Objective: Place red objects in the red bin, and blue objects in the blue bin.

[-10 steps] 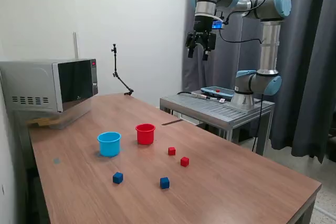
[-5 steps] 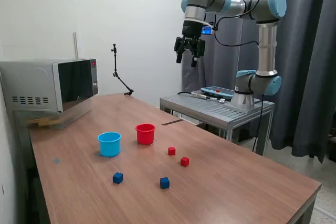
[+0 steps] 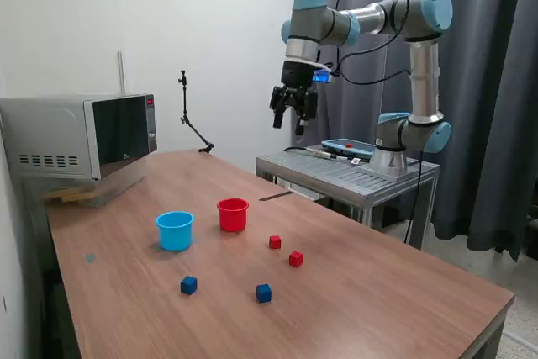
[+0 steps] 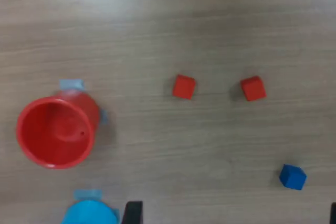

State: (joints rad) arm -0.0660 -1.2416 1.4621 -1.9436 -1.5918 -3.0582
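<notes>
1. The gripper (image 3: 287, 117) has swung over the last second from above the side stand toward the table (image 3: 403, 275), coming lower and further to the exterior view's left. It now hangs high above the table, well apart from everything on it.
2. Its fingers are fully open and hold nothing.
3. Nothing on the table has shifted. The red cup (image 3: 233, 214) and the blue cup (image 3: 175, 230) stand side by side, near each other but not touching.
4. Both red cubes, one (image 3: 275, 242) nearer the red cup and the other (image 3: 295, 259) just beyond it, lie on bare wood, apart from each other.
5. The two blue cubes (image 3: 188, 285) (image 3: 264, 293) sit nearer the table's front, well apart.
6. The wrist view looks straight down at the red cup (image 4: 55, 132), which is empty, both red cubes (image 4: 184, 86) (image 4: 253, 88) and one blue cube (image 4: 292, 177).
7. Judgement: sorting has not begun, as all four cubes are outside the cups. The arm is moving in for a first pick, likely a red cube, since those lie centred under the camera.
</notes>
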